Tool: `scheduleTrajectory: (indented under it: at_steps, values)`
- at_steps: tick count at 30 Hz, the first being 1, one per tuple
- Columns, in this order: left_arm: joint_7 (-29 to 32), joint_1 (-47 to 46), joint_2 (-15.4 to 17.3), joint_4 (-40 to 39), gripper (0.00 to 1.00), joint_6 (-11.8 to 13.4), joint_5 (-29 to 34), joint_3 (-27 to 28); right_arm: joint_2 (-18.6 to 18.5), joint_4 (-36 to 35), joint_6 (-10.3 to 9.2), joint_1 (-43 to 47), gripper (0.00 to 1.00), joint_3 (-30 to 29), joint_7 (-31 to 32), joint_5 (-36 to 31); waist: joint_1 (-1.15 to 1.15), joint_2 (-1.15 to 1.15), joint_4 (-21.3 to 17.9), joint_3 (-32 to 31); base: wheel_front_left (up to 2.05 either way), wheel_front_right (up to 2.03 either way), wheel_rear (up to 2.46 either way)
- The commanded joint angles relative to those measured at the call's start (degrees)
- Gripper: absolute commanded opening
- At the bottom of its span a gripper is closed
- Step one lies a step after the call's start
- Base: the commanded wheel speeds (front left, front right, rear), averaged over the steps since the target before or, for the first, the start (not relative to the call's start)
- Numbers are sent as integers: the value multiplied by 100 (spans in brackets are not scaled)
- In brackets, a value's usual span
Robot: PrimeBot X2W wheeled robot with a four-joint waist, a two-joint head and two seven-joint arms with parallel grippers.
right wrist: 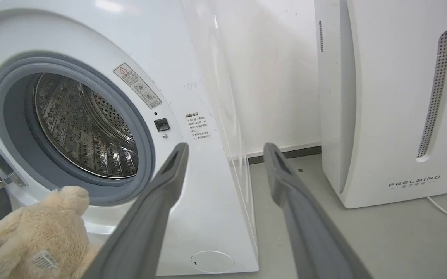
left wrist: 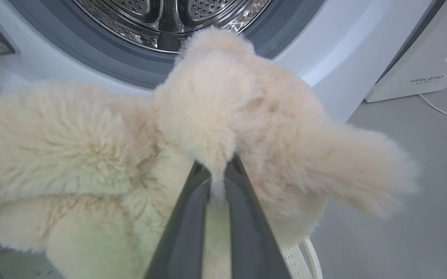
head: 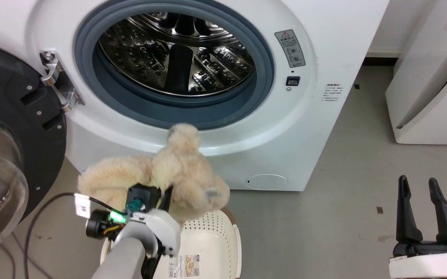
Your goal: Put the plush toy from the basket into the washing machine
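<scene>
Currently the left tool [left wrist: 217, 170] is clamped on the plush toy [head: 181, 170]: its two dark fingers stand nearly together, with a fold of cream fur pinched between them. The toy is held up over the far rim of the basket [head: 212, 240], which stands on the grey floor [head: 324, 217] in front of the washing machine [head: 316, 147]. Whether the toy's underside touches the basket cannot be told. In the head view the toy's upper end reaches the lower edge of the grey-blue rubber ring [head: 208, 112]; the toy is outside the steel drum [head: 177, 50]. The black-framed door [head: 18, 128] stands open at the left. The right tool [head: 417, 182] sits low at the right above the floor, fingers apart, holding nothing. A white appliance [head: 428, 97] stands to the right of the machine
</scene>
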Motion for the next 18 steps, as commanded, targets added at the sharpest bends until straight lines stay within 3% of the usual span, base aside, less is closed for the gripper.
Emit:
scheduleTrajectory:
  at_steps: [1, 9, 18]
  values:
    - [-37, 10, 38, -238, 0, 62, 31, 87, -3, -18, -4, 53, 100, 27, -25, 2, 1, 0, -45, 22, 0, 0, 0]
    - [-38, -375, 64, -842, 0, 246, 35, 468, -3, -45, -4, -91, 100, 44, -25, 46, 1, 0, -294, 315, 0, 0, 0]
    - [-38, -1308, 159, -870, 0, 344, 176, 782, -3, -75, -4, -443, 100, 98, -25, 136, 1, 0, -691, 953, 0, 0, 0]
